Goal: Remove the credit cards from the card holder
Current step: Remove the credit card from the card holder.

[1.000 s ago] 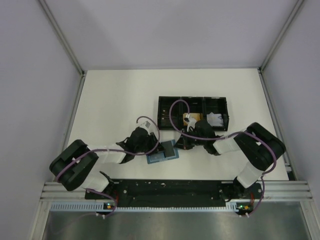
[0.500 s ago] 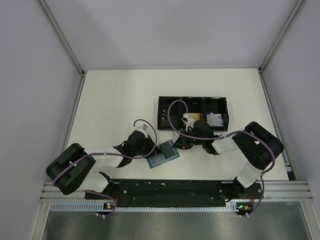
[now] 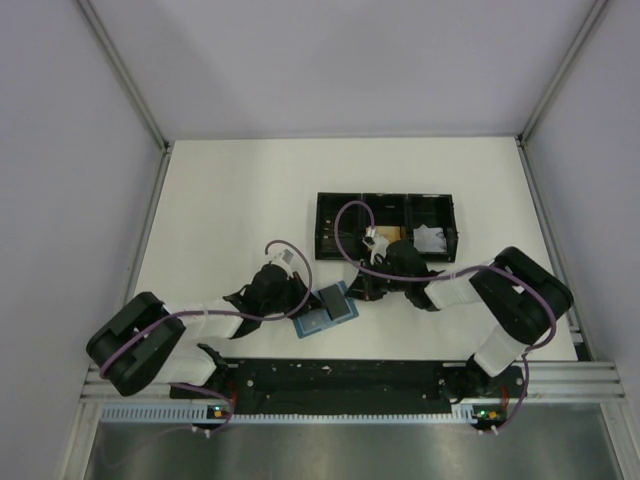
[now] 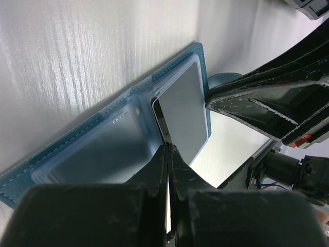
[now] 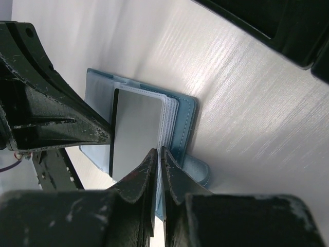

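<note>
White tabletop (image 3: 230, 200) — left tool (image 3: 303, 305), right tool (image 3: 358, 292) flank card holder (image 3: 318, 322); black tray (image 3: 322, 225) behind.

The right arm (image 3: 455, 290) is covering the black tray's (image 3: 385, 197) front wall; the left claw (image 4: 168, 149) is touching the credit card's (image 4: 185, 113) left edge.

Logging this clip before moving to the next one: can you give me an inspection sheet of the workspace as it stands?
Surface: white table, nothing spilled seen.
Job's things: teal card holder lying open between the arms; dark card on one leaf.
Clutter: black tray behind the holder, white wad in its right compartment.
Claws: left claw and right claw both shut at the card's edges from opposite sides; which layer each pinches is unclear.
Cables: purple cable loops along each arm.
Surroundings: grey walls, metal frame posts.
</note>
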Action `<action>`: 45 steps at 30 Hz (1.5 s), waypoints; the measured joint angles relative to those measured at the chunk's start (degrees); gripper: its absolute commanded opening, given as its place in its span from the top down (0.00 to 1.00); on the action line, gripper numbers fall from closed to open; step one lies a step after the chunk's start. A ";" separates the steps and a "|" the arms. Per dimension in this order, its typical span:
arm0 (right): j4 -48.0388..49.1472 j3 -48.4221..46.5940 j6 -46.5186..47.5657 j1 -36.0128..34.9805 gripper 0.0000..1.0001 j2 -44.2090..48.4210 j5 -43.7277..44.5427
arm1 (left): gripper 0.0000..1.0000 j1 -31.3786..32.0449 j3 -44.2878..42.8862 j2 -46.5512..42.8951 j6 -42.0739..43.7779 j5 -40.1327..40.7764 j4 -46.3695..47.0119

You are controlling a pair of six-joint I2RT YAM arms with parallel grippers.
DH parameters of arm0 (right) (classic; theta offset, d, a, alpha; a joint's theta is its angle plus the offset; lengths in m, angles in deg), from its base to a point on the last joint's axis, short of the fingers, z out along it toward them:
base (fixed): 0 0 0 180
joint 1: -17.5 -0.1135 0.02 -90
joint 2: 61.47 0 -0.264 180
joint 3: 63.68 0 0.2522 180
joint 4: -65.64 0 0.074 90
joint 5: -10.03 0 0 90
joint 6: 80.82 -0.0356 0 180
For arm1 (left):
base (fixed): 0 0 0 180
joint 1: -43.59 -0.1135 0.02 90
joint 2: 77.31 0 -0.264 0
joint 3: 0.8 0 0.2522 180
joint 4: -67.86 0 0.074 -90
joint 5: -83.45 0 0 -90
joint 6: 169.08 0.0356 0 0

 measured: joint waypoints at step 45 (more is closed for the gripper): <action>0.39 -4.22 -0.79 -3.85 0.90 -3.82 -0.66 | 1.00 0.02 0.00 -0.11 0.04 -0.46 -2.08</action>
